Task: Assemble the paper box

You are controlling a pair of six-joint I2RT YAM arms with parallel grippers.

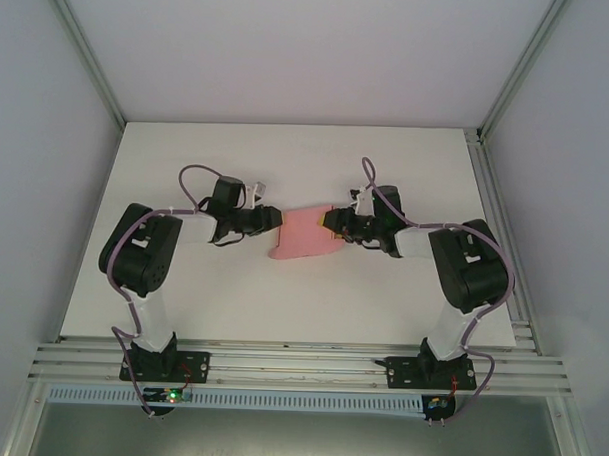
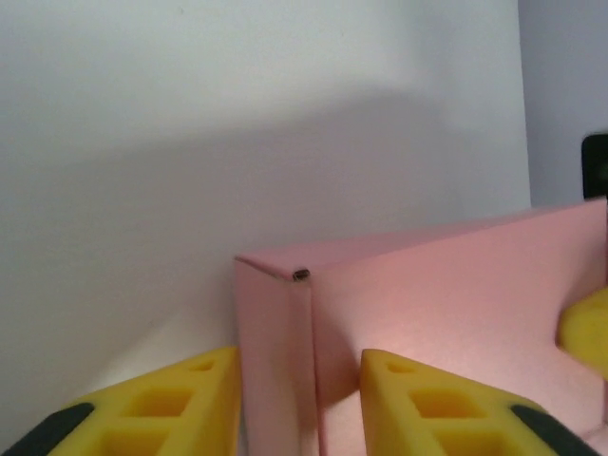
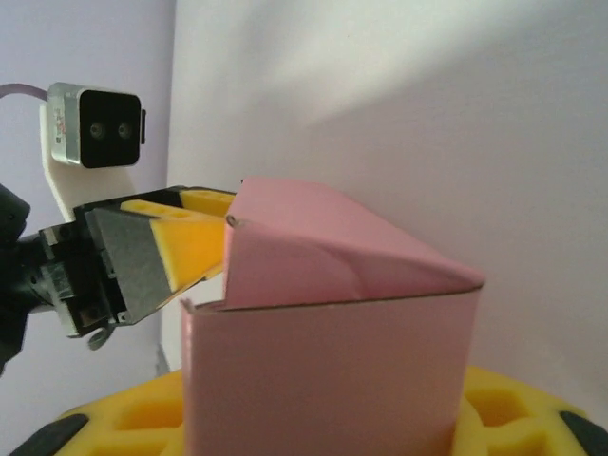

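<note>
The paper box [image 1: 306, 238] is a part-folded pink card shape on the white table, between both arms. My left gripper [image 1: 277, 219] is open at its left end. In the left wrist view a folded-up pink wall [image 2: 275, 370] stands between the yellow fingers [image 2: 171, 404], and the left gripper [image 2: 299, 366] is opening around it. My right gripper [image 1: 330, 222] meets the box's right end. In the right wrist view a pink panel [image 3: 332, 370] spans the right gripper [image 3: 323, 418] and hides its fingertips, with a slanted flap [image 3: 323, 252] above. The left gripper [image 3: 220, 226] is at the far corner.
The white table [image 1: 287, 157] has bare room behind and in front of the box. Aluminium rails [image 1: 300, 363] run along the near edge and another rail [image 1: 495, 215] along the right side. Pale enclosure walls stand on the left, right and far sides. The left wrist camera [image 3: 95, 128] faces my right wrist.
</note>
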